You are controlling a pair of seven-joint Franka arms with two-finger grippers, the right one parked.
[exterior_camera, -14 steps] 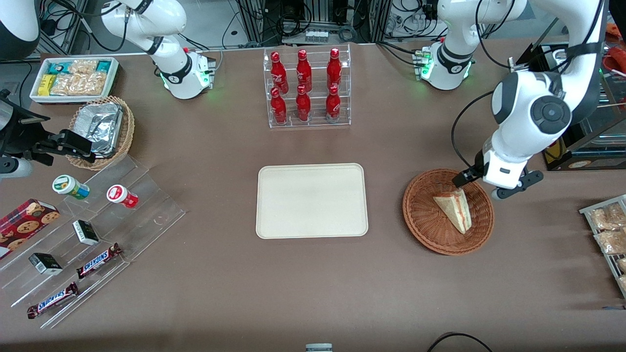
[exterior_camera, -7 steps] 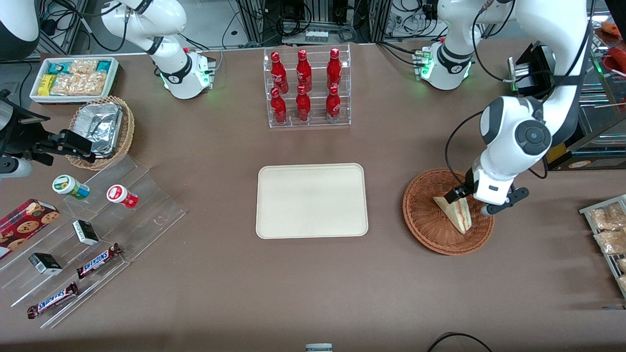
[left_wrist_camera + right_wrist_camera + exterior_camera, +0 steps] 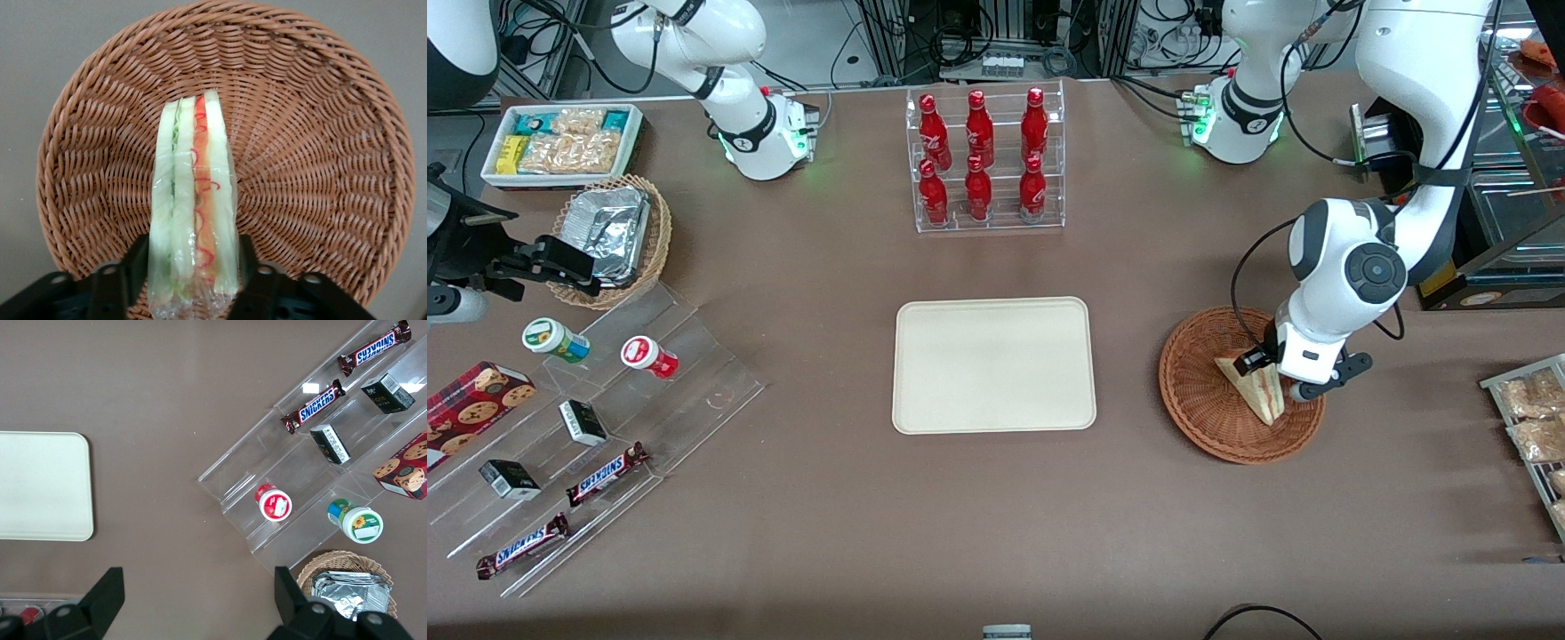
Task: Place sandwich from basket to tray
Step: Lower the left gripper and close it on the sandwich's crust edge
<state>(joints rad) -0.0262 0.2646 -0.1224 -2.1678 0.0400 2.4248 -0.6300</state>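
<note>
While tool [image 3: 191,273] straddles sandwich [image 3: 192,207] in basket [image 3: 320,167], fingers apart | tray [image 3: 993,364] bare | SNICKERS bars [image 3: 313,406]

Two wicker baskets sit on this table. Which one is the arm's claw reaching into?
The gripper is in the wide reddish-brown basket, fingers open astride the sandwich. The smaller tan basket holds foil containers.

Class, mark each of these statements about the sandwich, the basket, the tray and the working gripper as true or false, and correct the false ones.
1. The sandwich lies in the basket. True.
2. The tray holds a bottle. False: nothing lies on it.
3. The gripper has a finger on each side of the sandwich. True.
4. The sandwich hangs in the air above the tray. False: it rests in the basket, toward the working arm's end of the table.
5. The basket stands on the tray. False: it stands on the table beside it.
</note>
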